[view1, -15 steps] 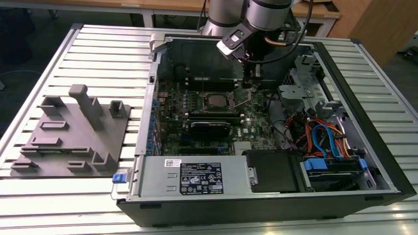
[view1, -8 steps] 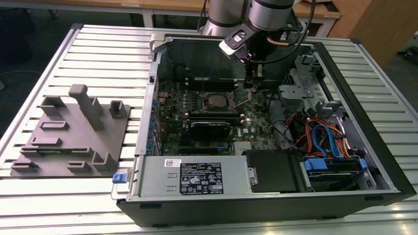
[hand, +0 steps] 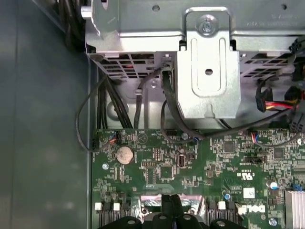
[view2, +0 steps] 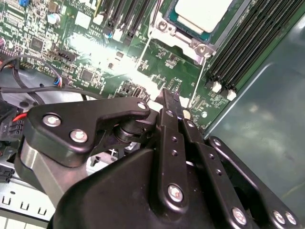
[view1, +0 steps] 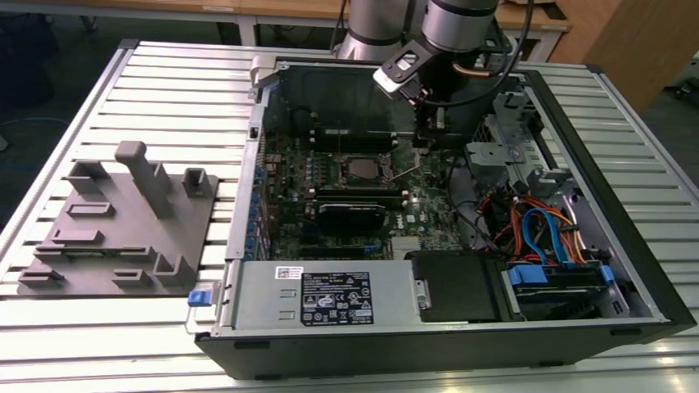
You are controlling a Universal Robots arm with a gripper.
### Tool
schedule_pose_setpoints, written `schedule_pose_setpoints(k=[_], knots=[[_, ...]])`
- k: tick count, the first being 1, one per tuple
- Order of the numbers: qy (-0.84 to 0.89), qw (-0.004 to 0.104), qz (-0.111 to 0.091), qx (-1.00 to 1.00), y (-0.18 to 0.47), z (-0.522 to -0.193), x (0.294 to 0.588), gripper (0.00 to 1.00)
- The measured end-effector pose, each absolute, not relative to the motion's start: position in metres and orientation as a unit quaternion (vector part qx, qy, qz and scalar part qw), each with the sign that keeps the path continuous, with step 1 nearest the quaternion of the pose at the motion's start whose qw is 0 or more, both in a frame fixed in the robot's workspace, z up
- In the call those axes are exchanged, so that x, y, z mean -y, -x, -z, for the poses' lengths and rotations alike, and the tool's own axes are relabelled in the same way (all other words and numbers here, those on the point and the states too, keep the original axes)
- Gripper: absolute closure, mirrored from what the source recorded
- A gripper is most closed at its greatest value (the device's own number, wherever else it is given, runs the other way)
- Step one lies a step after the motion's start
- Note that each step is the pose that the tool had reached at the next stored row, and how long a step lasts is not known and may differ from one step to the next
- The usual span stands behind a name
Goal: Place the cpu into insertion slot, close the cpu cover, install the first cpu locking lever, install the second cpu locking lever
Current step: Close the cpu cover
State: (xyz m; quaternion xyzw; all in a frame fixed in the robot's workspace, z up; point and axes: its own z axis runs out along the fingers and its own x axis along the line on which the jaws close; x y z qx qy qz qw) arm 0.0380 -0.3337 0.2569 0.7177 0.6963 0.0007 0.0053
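In the exterior view an open computer case (view1: 437,356) lies on its side on the slatted tabletop (view1: 131,344). A grey fixture block (view1: 120,237) sits well apart at the exterior view's left. The case holds the motherboard (view1: 327,192), a silver power supply (view1: 317,299) and a tangle of red, orange and blue cables (view1: 541,229). The arm reaches down from the far side. Its hand (view1: 428,137) hangs over the board between the socket and a metal drive cage (view1: 497,151). The cpu (view1: 358,169) lies flat in the socket, face up, its edges square to the board

In the second wrist view the hand (view2: 167,95) has its fingers drawn together, with nothing visible between them. The tips stand close over the green board. Just beyond them a thin wire lever (view2: 198,76) runs from the socket corner towards the fingertips; whether they touch it cannot be told. The cpu (view2: 202,12), partly cut off, shows its pale face inside the grey cpu cover (view2: 183,38), which lies flat around it. Black memory slots (view2: 248,43) run alongside

In the first wrist view the hand (hand: 167,200) points at the board edge. There a coin battery (hand: 125,154) sits, and black cables (hand: 102,109) loop towards the drive cage (hand: 207,71)
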Motion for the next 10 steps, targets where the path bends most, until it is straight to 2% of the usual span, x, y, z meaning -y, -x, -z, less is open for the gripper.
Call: schedule_pose_setpoints(k=[10], knots=[[-0.718, 0.006, -0.001, -0.696, -0.050, -0.255, 0.332, 0.90]])
